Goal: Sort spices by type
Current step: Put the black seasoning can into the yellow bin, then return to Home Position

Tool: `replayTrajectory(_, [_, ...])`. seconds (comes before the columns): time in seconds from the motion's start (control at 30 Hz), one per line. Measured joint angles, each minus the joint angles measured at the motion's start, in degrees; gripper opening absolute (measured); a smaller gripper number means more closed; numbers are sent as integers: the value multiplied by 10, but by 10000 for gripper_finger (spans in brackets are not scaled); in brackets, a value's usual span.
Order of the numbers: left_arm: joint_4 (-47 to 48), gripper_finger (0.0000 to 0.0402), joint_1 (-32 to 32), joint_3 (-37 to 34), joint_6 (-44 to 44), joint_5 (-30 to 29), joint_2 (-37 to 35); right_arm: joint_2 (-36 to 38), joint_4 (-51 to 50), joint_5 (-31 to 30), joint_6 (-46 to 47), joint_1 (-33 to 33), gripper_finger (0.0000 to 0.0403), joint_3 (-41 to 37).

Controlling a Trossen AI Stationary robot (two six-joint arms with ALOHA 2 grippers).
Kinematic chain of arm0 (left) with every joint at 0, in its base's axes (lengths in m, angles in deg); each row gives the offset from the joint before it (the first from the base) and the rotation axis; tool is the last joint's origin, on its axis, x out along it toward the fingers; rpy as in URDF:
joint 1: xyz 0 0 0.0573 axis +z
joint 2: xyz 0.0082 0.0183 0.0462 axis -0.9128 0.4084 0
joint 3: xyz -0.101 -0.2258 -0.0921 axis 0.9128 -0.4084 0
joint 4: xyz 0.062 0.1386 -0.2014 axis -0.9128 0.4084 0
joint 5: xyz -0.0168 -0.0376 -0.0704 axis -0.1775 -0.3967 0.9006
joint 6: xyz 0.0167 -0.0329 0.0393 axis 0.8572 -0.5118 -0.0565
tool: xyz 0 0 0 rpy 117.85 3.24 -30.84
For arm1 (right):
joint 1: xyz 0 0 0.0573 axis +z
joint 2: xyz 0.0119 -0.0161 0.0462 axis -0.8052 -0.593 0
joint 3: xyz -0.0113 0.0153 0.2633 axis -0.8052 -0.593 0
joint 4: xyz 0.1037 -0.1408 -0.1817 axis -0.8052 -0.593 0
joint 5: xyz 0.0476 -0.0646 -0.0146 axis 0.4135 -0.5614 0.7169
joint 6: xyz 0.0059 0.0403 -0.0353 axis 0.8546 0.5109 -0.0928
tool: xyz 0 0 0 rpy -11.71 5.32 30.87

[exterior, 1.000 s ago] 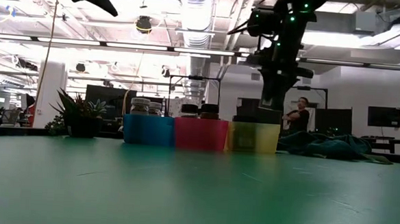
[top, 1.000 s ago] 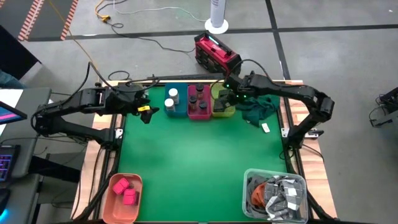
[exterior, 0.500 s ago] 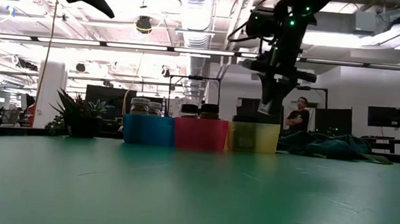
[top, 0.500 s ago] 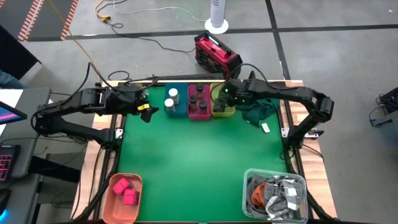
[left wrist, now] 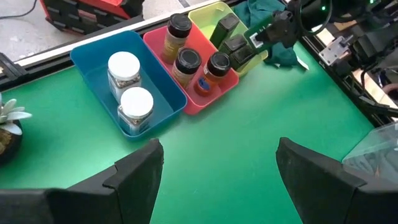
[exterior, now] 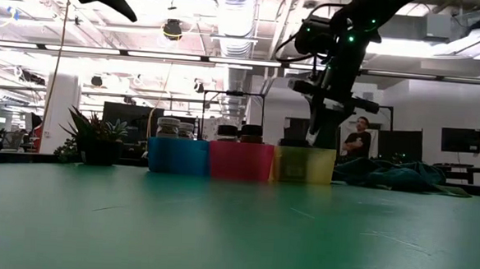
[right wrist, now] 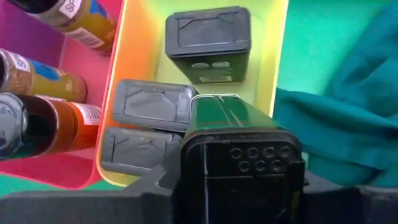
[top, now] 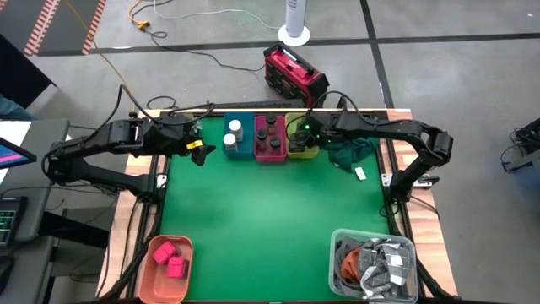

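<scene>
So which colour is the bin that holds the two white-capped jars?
Blue. The bin with the white-capped jars shows best in the left wrist view.

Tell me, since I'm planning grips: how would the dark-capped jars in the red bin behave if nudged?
The dark-capped jars look tall and narrow, so probably tippy. Being round, one would likely roll once down. Packed close in the red bin, they may knock each other.

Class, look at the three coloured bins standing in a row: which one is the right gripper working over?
The yellow bin, at the row's end beside the dark green cloth. The right gripper holds a green box with a black lid above it; the red bin and blue bin stand untouched.
</scene>
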Motion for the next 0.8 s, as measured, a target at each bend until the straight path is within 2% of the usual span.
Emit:
replayTrajectory(0.17, [0,300,0,0,-2,0,0,0,-4,5,-7,0,170,-2])
replayTrajectory(0.5, [-1,300,0,0,9,9,0,0,-4,19,-28,-12,248,-2])
replayTrajectory(0.8, [-3,300,0,0,84,-4,-25,35,-6,37,-117,-5,255,-2])
